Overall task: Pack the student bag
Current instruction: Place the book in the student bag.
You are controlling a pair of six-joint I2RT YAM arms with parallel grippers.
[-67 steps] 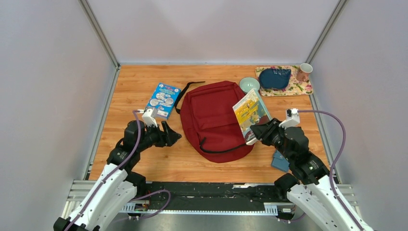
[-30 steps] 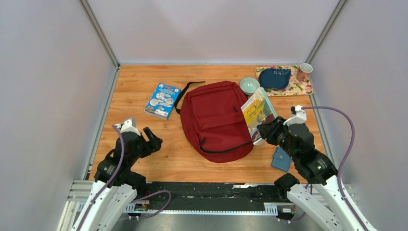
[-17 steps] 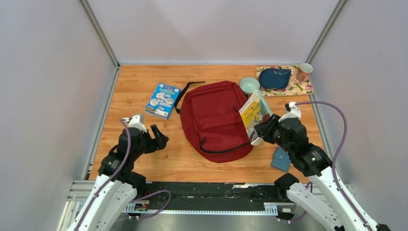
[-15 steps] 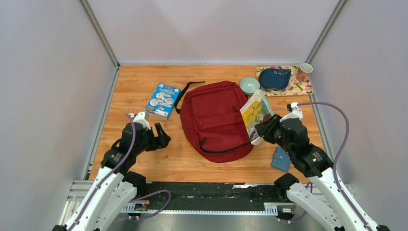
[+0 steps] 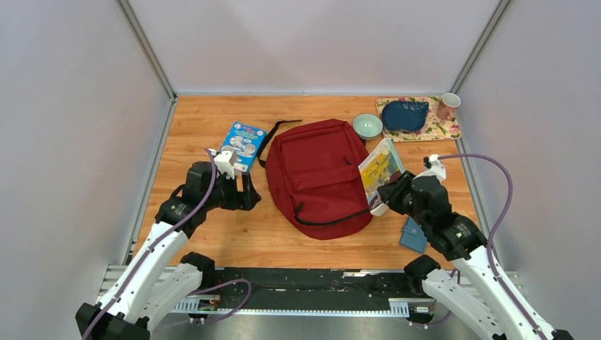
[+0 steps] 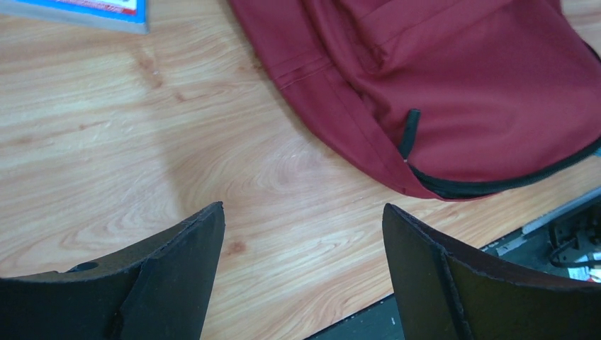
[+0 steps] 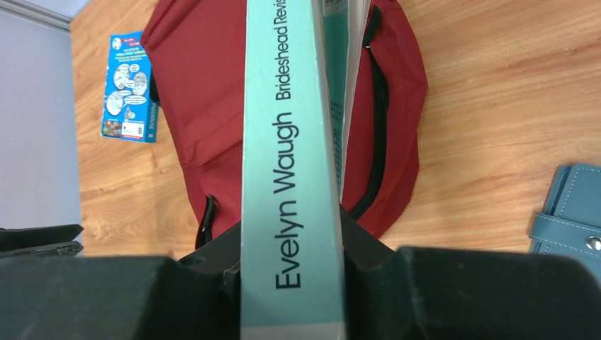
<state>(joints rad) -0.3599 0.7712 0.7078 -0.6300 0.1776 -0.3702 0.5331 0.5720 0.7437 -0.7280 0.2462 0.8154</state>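
The dark red student bag [image 5: 315, 176] lies flat mid-table, its black zipper [image 5: 333, 219] along the near edge; it shows in the left wrist view [image 6: 482, 92] and the right wrist view [image 7: 205, 106]. My right gripper [image 5: 386, 195] is shut on a paperback book [image 5: 380, 170] with a yellow cover and pale green spine [image 7: 290, 177], held tilted above the bag's right edge. My left gripper [image 5: 248, 193] is open and empty just left of the bag, low over the wood [image 6: 301, 212]. A blue book [image 5: 239, 146] lies flat left of the bag.
A small blue wallet [image 5: 413, 236] lies near the right arm. At the back right are a pale green bowl [image 5: 367, 125], a floral mat [image 5: 446, 129] with a dark blue pouch [image 5: 405, 114], and a mug [image 5: 447, 105]. Grey walls close both sides.
My left arm has swung back to about where it was, just left of the bag. The right gripper has lowered the book slightly toward the bag's right side.
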